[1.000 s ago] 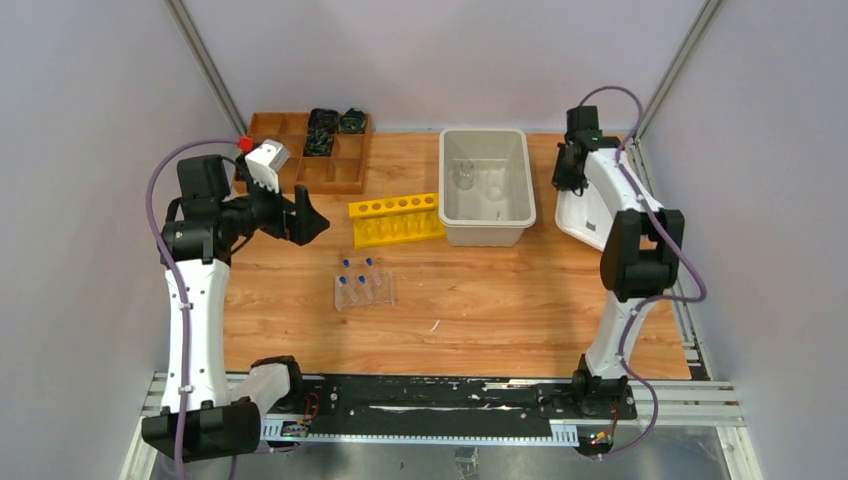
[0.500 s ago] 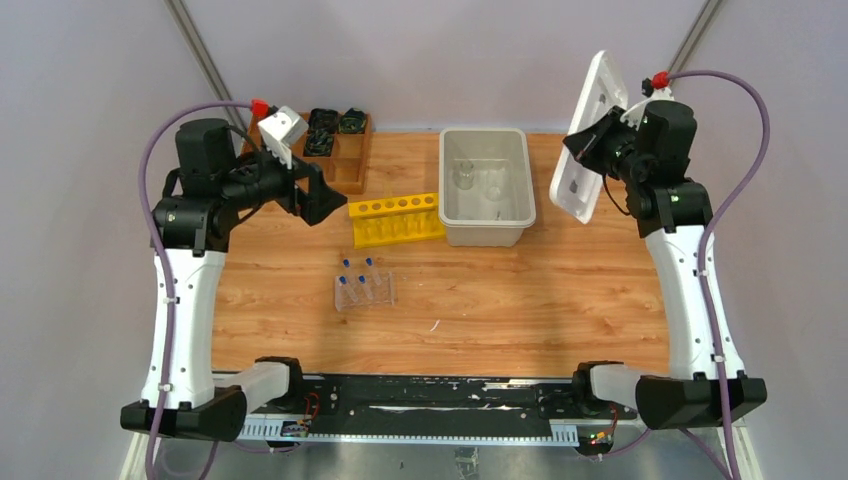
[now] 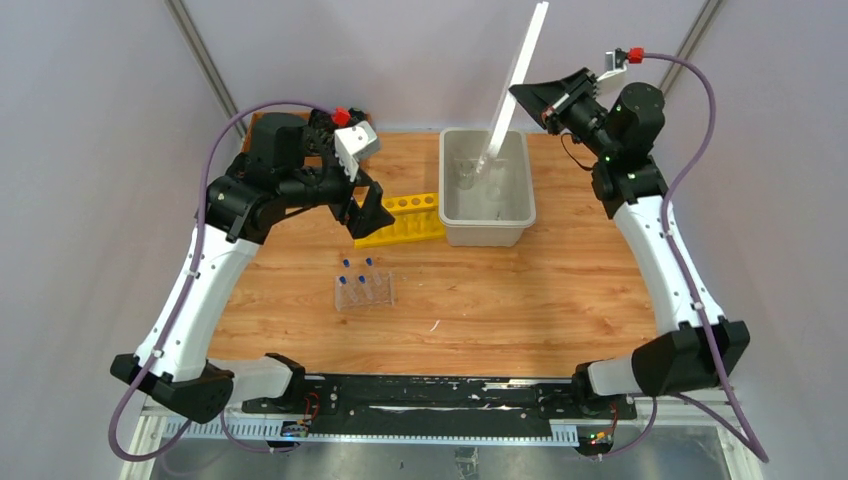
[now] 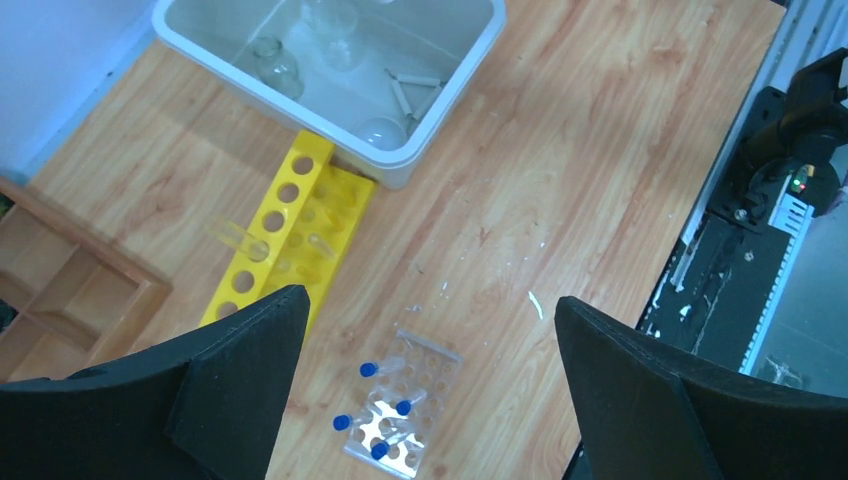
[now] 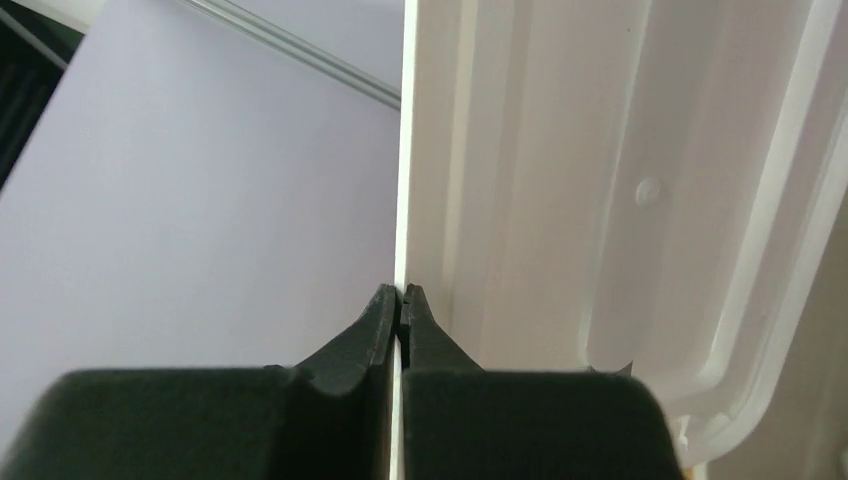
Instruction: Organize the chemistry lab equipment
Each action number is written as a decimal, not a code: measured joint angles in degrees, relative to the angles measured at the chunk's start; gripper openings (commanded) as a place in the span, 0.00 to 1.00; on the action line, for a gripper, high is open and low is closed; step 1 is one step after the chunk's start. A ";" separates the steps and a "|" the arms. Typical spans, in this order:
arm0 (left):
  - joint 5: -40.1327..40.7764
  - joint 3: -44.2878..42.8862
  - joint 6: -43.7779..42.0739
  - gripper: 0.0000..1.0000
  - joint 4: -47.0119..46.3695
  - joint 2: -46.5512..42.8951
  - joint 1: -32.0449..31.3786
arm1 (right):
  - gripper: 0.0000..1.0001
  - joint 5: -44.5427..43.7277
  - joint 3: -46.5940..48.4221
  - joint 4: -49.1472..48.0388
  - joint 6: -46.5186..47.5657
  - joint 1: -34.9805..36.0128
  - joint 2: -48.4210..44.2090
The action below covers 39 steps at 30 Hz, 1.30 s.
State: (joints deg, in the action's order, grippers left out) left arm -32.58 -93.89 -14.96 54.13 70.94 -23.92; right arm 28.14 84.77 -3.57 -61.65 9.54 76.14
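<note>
Right end effector (image 3: 520, 95) clamped on flat white plastic lid (image 3: 522, 65) above white plastic bin (image 3: 443, 190); clear glass beakers (image 4: 275, 62) inside, clear blue-capped tube rack (image 3: 365, 290) outside; left end effector (image 3: 370, 215) spread wide.

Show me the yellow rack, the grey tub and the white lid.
Yellow rack (image 3: 405, 203): overhead view, top strip with holes.
Grey tub (image 3: 487, 234): overhead view, near wall.
White lid (image 3: 518, 75): overhead view, mid edge.

Tilted white lid (image 3: 518, 75) hangs across the bin (image 3: 487, 232) opening; yellow rack (image 3: 398, 220) crowds its left wall; bare tabletop (image 3: 540, 300) lies open in front
</note>
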 measured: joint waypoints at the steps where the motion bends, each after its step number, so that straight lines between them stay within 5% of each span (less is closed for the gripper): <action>1: 0.35 -0.57 0.04 1.00 -0.11 0.28 -0.20 | 0.00 0.87 -0.22 -3.85 -3.08 0.13 1.53; 16: 5.49 6.03 0.63 1.00 -3.45 -2.62 -0.24 | 0.00 6.05 -11.56 -42.45 -33.46 2.12 19.47; 29: 6.47 6.12 -2.25 1.00 -3.74 -0.04 -0.68 | 0.00 7.74 -23.98 -52.63 -38.25 2.58 17.42; 39: 14.32 4.83 -12.87 1.00 -4.31 8.66 -9.46 | 0.00 8.83 -33.59 -54.29 -38.40 -0.31 13.55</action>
State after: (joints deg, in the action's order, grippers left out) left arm -18.26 -89.06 -27.83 49.82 79.59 -33.39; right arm 36.97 51.18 -57.87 -100.05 9.23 89.69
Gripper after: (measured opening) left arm 0.997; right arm 0.018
